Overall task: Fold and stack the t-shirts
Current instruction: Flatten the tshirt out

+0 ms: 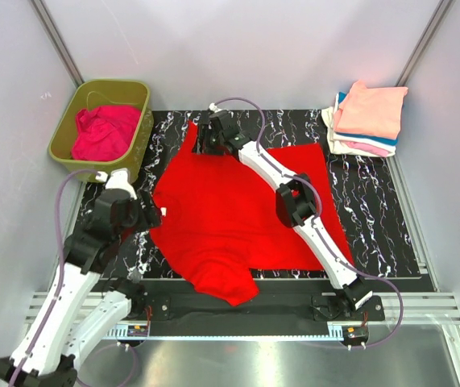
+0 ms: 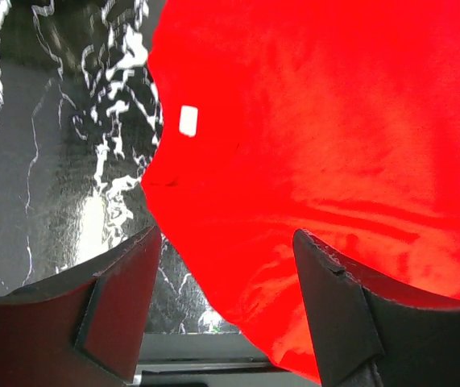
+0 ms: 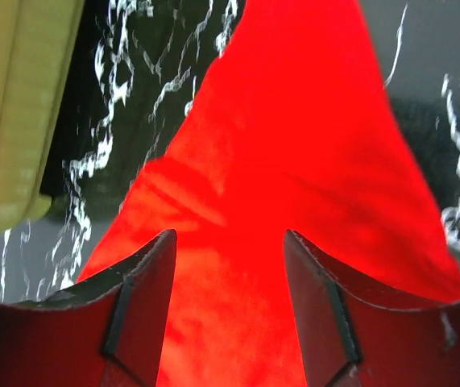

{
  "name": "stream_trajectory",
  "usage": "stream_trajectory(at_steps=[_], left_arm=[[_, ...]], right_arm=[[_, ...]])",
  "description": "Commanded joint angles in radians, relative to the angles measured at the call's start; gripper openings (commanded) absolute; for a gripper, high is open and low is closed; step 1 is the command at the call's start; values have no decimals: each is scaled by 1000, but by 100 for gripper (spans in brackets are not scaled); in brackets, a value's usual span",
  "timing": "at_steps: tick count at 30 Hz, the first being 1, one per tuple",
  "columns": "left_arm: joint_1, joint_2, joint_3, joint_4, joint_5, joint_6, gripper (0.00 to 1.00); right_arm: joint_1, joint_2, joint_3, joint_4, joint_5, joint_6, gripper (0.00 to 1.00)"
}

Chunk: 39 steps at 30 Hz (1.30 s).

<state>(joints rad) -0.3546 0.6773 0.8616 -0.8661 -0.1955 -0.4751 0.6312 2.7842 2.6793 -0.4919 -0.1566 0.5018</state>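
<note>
A bright red t-shirt (image 1: pixel 238 214) lies spread on the black marbled mat, collar to the left, one sleeve pointing up at the far left and the other drooping over the front edge. My left gripper (image 1: pixel 151 216) is open and empty at the collar edge; the left wrist view shows the red cloth (image 2: pixel 318 137) and its white label between the jaws. My right gripper (image 1: pixel 205 135) is open and empty above the far sleeve (image 3: pixel 286 161). A magenta-pink shirt (image 1: pixel 105 131) lies crumpled in the tub. Folded peach, white and blue shirts (image 1: pixel 368 117) are stacked at the far right.
An olive-green plastic tub (image 1: pixel 137 133) stands at the far left, its wall also in the right wrist view (image 3: pixel 20 105). The mat (image 1: pixel 370 210) ends at a metal rail (image 1: pixel 423 302) in front. Grey walls enclose the table.
</note>
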Motion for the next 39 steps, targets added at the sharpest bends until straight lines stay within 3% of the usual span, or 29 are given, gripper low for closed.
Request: stream_trajectory(at_steps=[1,3,7,12,18,24,29,35,39], left_arm=[[-1,-100,-1,44,-38,1,71],[2,-130,-4,48,-35,-2,71],[28,-127,-4,53,-19,3,67],[55,-113,-7,62,13,10,65],[94,-110,-12,73,36,16,64],[109,-87,-10,73,48,23,64],[112,-85,-10,75,51,23,64],[131,-88,-13,81,67,27,63],[134,-87,-12,84,77,30,63]], right_arm=[[-7,-3,28,216,72,15,64],[-5,80,120,234,86,21,64],[2,95,47,446,123,37,66],[18,178,120,481,213,35,66],[7,161,123,296,270,124,67],[-68,103,18,89,161,346,68],[-131,-75,-352,62,83,428,70],[-139,-415,-845,139,63,368,74],[-137,-508,-848,8,72,200,74]])
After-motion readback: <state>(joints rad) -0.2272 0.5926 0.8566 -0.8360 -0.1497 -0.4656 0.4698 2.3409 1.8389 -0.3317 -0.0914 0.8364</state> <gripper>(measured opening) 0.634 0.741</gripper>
